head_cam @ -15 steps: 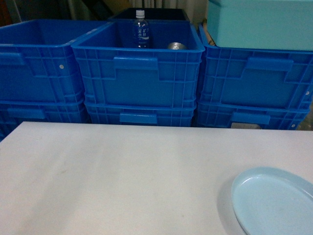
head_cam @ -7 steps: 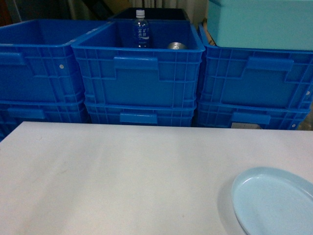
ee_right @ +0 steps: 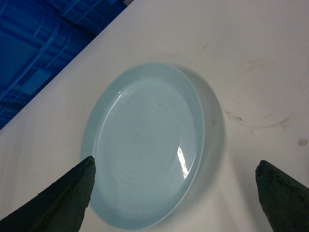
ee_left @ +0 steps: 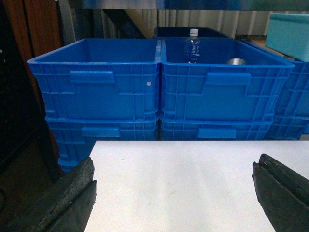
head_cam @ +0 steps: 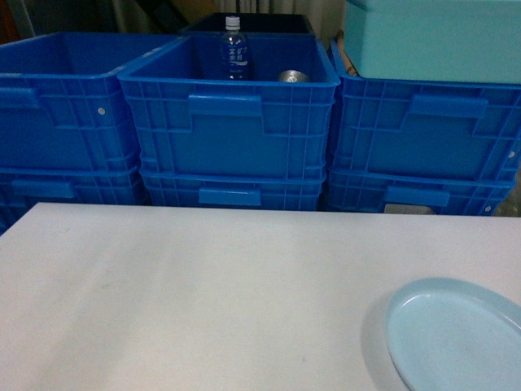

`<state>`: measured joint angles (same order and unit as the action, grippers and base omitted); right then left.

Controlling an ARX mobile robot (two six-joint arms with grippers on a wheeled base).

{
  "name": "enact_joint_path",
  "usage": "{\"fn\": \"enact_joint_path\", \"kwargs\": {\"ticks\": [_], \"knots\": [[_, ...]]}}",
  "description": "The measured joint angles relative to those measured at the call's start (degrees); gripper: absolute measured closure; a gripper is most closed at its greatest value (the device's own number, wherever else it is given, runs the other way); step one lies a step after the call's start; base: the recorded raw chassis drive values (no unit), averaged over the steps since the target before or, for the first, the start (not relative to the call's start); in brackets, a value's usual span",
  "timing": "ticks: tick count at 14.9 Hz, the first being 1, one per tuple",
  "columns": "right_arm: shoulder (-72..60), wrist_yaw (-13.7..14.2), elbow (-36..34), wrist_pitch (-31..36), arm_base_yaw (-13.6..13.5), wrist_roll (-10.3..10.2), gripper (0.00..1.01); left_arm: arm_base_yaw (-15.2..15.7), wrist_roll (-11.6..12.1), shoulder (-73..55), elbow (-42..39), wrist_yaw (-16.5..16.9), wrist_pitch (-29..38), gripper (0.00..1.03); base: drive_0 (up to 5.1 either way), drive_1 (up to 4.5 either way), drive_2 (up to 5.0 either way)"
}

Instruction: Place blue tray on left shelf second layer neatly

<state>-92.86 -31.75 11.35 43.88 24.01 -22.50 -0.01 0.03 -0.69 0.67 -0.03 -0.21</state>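
Observation:
The blue tray (head_cam: 456,338), a pale sky-blue oval dish, lies flat on the white table (head_cam: 203,293) at its front right corner, cut off by the edge of the head view. From the right wrist view the blue tray (ee_right: 149,145) lies just below and ahead of my right gripper (ee_right: 175,174). That gripper is open, its left finger over the tray's near rim and its right finger over bare table. My left gripper (ee_left: 174,169) hangs open over the table's left part with nothing between its fingers. Neither gripper shows in the head view. The shelf is out of view.
Stacked dark-blue ribbed crates (head_cam: 228,122) line the far edge of the table. The middle one holds a water bottle (head_cam: 234,49) and a metal can (head_cam: 293,76). A turquoise box (head_cam: 431,37) sits on the right stack. Dark brown furniture (ee_left: 19,96) stands left of the table.

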Motion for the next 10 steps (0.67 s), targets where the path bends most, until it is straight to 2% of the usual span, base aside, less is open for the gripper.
{"fn": "enact_joint_path", "kwargs": {"ticks": [2,3,5,6,8,10], "knots": [[-5.6,-2.4,-0.8,6.9,-0.1,-0.9,0.03,0.0,0.0,0.0,0.0,0.0,0.0,0.05,0.0,0.00,0.0],[-9.0,-2.5,-0.8,11.1,-1.3,-2.5,0.03,0.0,0.0,0.0,0.0,0.0,0.0,0.05,0.0,0.00,0.0],[-15.1,0.5,-0.7,17.1,-4.9,-7.0,0.03,0.0,0.0,0.0,0.0,0.0,0.0,0.05,0.0,0.00,0.0],[-17.1,2.2,0.1,19.0,-7.6,-9.4,0.03,0.0,0.0,0.0,0.0,0.0,0.0,0.05,0.0,0.00,0.0],[-19.7,5.7,2.5,20.3,-12.2,-13.2,0.03,0.0,0.0,0.0,0.0,0.0,0.0,0.05,0.0,0.00,0.0],[-22.0,10.9,5.2,20.0,-16.2,-17.2,0.03,0.0,0.0,0.0,0.0,0.0,0.0,0.05,0.0,0.00,0.0]]}}
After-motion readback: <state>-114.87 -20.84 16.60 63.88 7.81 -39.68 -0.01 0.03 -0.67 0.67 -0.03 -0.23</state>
